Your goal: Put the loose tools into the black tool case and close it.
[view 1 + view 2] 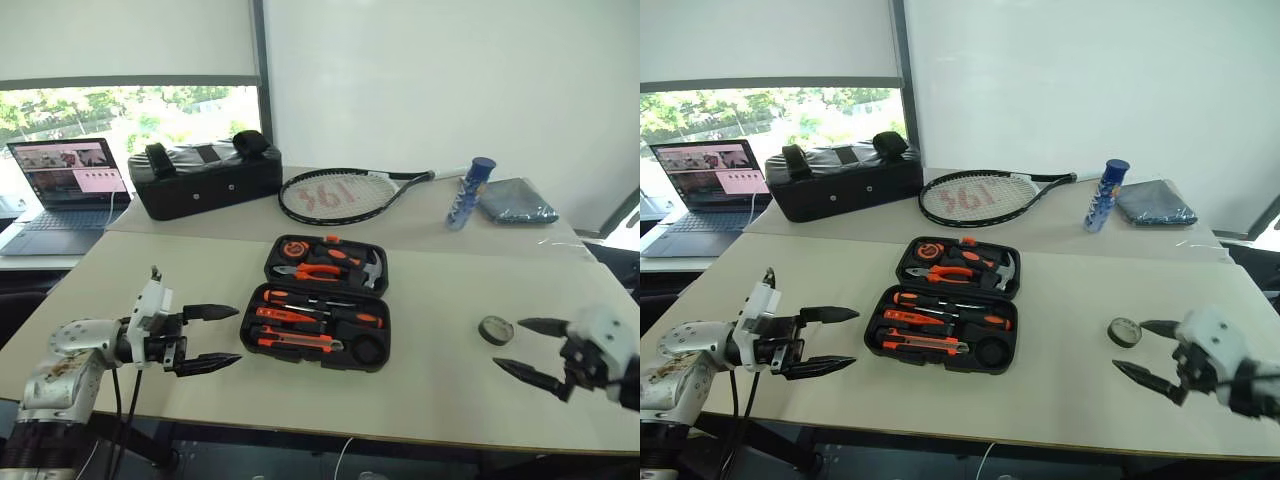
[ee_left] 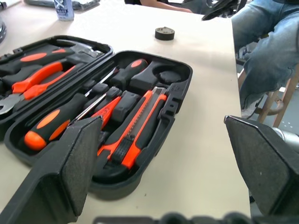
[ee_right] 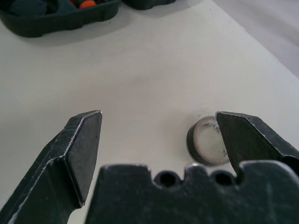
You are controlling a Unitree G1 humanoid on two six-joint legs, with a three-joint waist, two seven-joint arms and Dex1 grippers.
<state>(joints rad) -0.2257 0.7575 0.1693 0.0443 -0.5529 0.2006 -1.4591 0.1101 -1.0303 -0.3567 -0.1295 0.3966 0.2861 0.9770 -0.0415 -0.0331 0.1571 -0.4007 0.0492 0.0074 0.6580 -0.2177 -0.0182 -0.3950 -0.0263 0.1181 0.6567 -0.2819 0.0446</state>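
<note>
Left end effector [image 1: 211,338] spread wide and empty, just left of open black tool case [image 1: 318,312] with screwdrivers [image 1: 320,310] and utility knife [image 1: 298,341] seated inside. Right end effector [image 1: 533,350] also spread wide, empty, with small dark tape roll [image 1: 496,329] on counter [image 1: 440,385] just ahead, near one fingertip. Judged step: fetching last loose item. Next: centring over roll, closing, carrying to round slot, then shutting lid.

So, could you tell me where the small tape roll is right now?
The tape roll lies on the table, right of the open tool case, just beside the right gripper.
</note>
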